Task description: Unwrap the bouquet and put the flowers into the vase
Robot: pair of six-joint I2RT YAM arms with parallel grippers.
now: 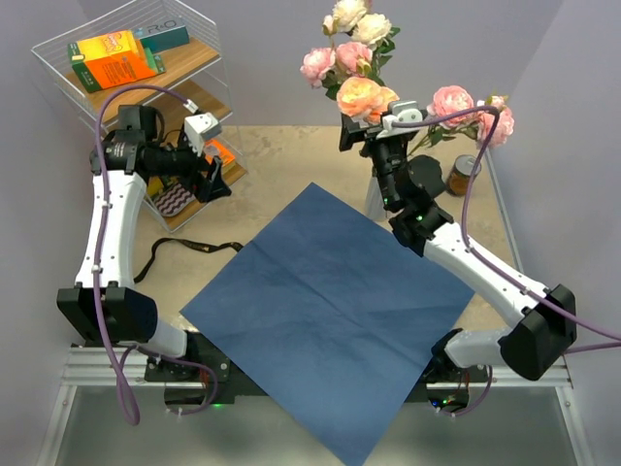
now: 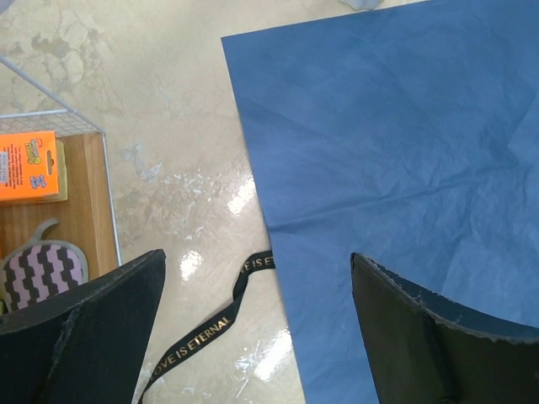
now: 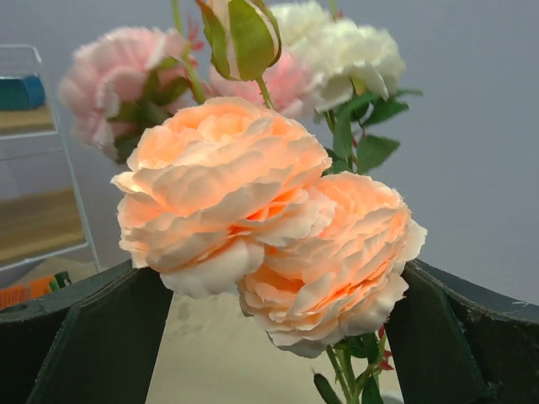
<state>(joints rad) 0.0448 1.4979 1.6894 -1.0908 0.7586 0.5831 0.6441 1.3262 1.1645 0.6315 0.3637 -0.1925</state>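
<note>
The flowers (image 1: 361,92) stand upright at the back right: peach, pink and cream roses on green stems. A sliver of the whitish vase (image 1: 373,202) shows below them, mostly hidden by my right arm. My right gripper (image 1: 364,131) is open just under the peach blooms (image 3: 261,210), which sit between its spread fingers (image 3: 101,337) without being pinched. The bouquet's blue paper (image 1: 330,301) lies spread flat in the middle of the table. Its black ribbon (image 1: 184,248) lies loose to the left. My left gripper (image 2: 257,337) hangs open above the ribbon (image 2: 210,324) and the paper's edge (image 2: 396,143), holding nothing.
A wire shelf rack (image 1: 58,44) at the back left holds orange boxes (image 1: 116,58) and a zigzag-patterned item (image 2: 42,265). A small brown jar (image 1: 464,175) with a metal lid stands at the right edge. The paper's near corner overhangs the table front.
</note>
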